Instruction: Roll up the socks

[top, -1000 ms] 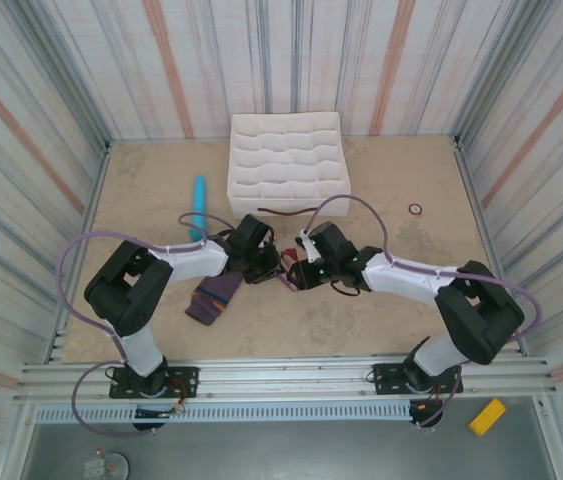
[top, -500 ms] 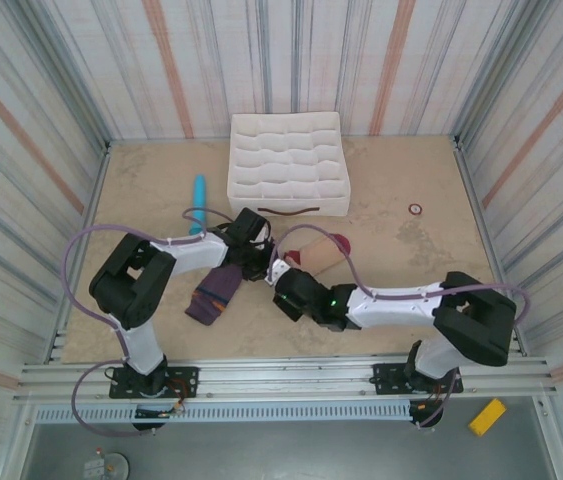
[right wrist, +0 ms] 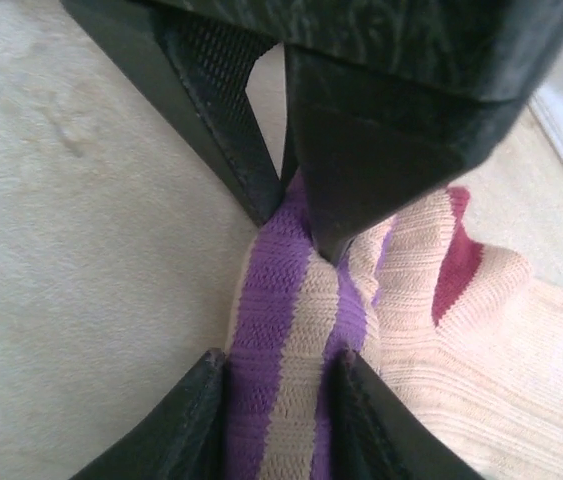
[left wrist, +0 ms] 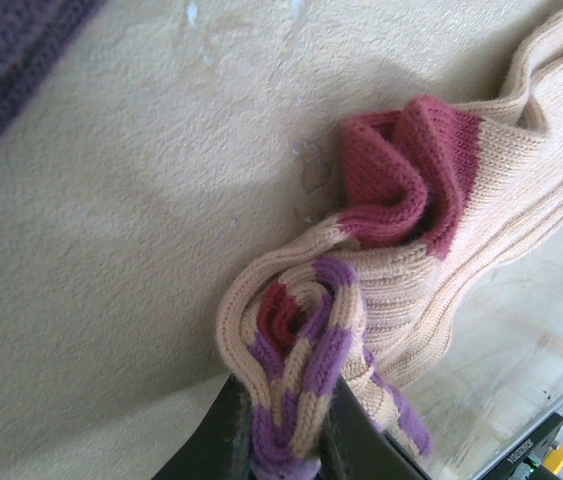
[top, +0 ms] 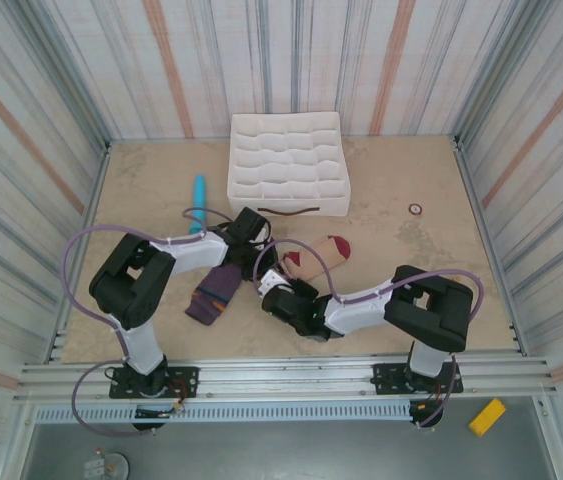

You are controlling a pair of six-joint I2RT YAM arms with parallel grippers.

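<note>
- My left jaws: pinching striped cuff of beige sock.
- My right jaws: narrowed onto same cuff.
- Sock axis: cuff at jaws, maroon toe pointing right.

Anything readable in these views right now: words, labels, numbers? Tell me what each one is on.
No text can be read clearly.
White lettering on a black bar at the corner of the left wrist view: too small and blurred to read.
Beige sock, purple sock, tray: no print seen.
</note>
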